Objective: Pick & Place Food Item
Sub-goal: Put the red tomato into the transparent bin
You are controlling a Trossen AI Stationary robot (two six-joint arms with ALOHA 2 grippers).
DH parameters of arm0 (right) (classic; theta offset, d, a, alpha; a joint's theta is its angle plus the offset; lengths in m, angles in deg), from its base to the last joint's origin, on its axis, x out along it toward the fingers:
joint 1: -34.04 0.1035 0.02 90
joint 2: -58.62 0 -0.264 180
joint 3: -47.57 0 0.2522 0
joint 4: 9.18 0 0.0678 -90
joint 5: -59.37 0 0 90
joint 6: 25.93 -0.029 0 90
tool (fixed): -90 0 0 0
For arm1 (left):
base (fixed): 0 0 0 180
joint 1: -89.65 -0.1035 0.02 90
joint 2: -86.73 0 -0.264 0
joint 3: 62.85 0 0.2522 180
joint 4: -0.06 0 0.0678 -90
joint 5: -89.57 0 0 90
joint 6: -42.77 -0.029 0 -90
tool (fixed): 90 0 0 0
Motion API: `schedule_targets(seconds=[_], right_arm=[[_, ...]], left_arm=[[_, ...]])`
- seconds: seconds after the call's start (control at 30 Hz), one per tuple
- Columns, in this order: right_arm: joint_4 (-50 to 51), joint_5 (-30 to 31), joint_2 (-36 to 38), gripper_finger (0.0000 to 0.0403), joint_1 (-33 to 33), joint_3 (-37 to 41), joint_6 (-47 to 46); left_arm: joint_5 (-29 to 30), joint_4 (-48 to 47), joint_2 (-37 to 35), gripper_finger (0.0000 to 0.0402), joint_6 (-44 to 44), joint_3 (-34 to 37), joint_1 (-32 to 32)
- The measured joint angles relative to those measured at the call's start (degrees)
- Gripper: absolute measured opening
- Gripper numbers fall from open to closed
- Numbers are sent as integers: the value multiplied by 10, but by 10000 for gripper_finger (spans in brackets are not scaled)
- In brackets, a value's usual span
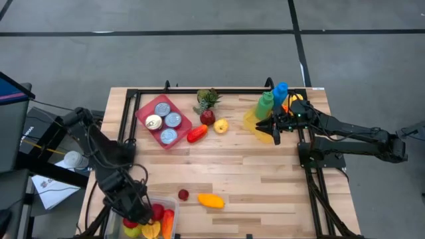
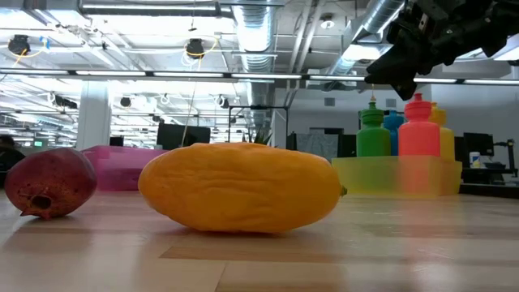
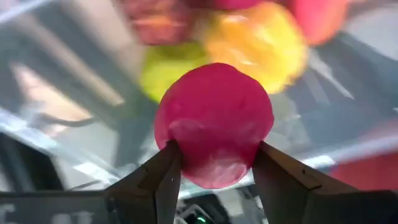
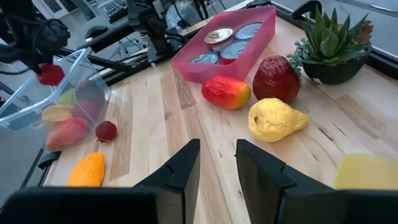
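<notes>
Risk: left end effector (image 3: 214, 171) clamps a round red fruit (image 3: 213, 123) above the clear bin (image 4: 37, 99) of fruit; grip sits low, so it could roll out. Right end effector (image 4: 217, 163), slightly parted and empty, waits over the worktop (image 1: 265, 179).

We see a light wooden butcher-block bench (image 1: 252, 172) standing on a grey concrete floor (image 1: 199, 56) crossed by dark lines. Beyond it, silver ventilation ducts (image 2: 259, 32) and bright strip lights (image 2: 150, 11) run under the ceiling, above dark office monitors (image 2: 182, 135).
</notes>
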Motion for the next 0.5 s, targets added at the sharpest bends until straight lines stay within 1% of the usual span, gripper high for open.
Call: schedule_targets(seconds=[0.13,0.3,0.4,0.5], right_arm=[[0,0,0,98,0,0,0],[0,0,0,98,0,0,0],[0,0,0,98,0,0,0],[2,0,0,98,0,0,0]], left_arm=[[-6,-43,16,168,29,0,17],[-10,-81,27,168,34,0,20],[-9,-85,35,172,29,0,20],[-9,-78,40,186,24,0,20]])
